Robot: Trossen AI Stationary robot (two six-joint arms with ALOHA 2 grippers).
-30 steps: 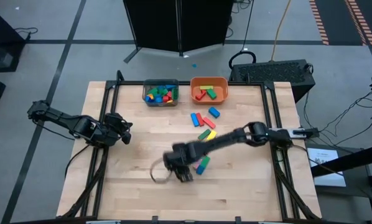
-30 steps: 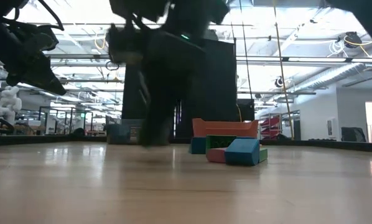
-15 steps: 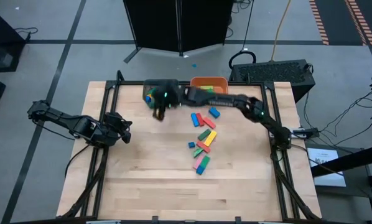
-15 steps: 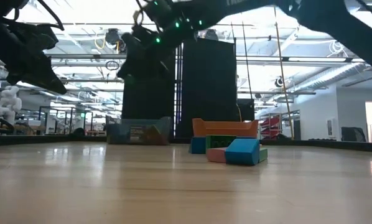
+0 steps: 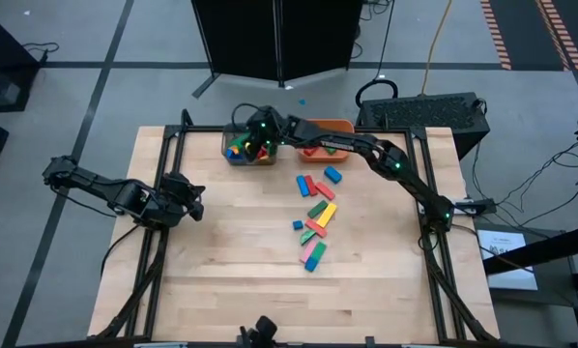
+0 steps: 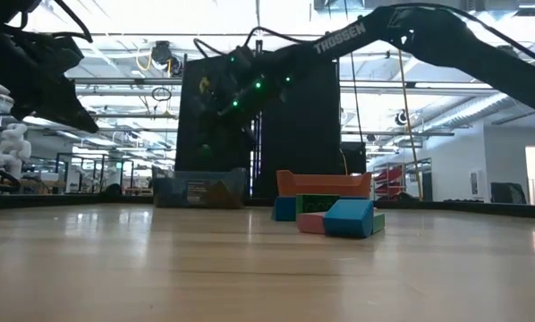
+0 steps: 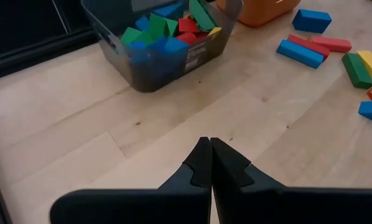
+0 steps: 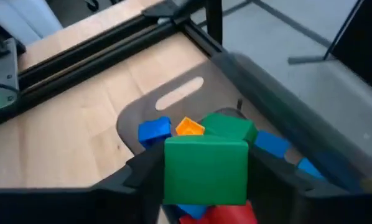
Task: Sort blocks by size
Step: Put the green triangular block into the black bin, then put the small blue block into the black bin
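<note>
My right gripper [image 8: 206, 186] hangs over the grey bin [image 5: 239, 153] at the table's far edge, shut on a green block [image 8: 206, 169]. The bin holds several small blocks [image 7: 164, 34] in blue, green, red and yellow. Beside it stands the orange bin [image 5: 339, 125]. Several loose blocks [image 5: 315, 215] lie flat on the wood right of the table's middle. My left gripper [image 7: 209, 165] is shut and holds nothing, above the table's left part. My right gripper pinches the green block between its two fingers, one on each opposite side [image 8: 171, 177]. The fingers slant downward, coming from the table's right. The block is lifted clear, above the blocks in the grey bin.
Bare wood lies in the table's near half and between my left gripper and the loose blocks. A black frame rail [image 5: 163, 193] runs along the table's left and far sides. A dark cabinet [image 5: 270, 39] stands beyond the far edge.
My right gripper has swung from the table's middle, near the loose blocks, toward the far edge and a little up. It has turned about and now hangs over the grey bin.
</note>
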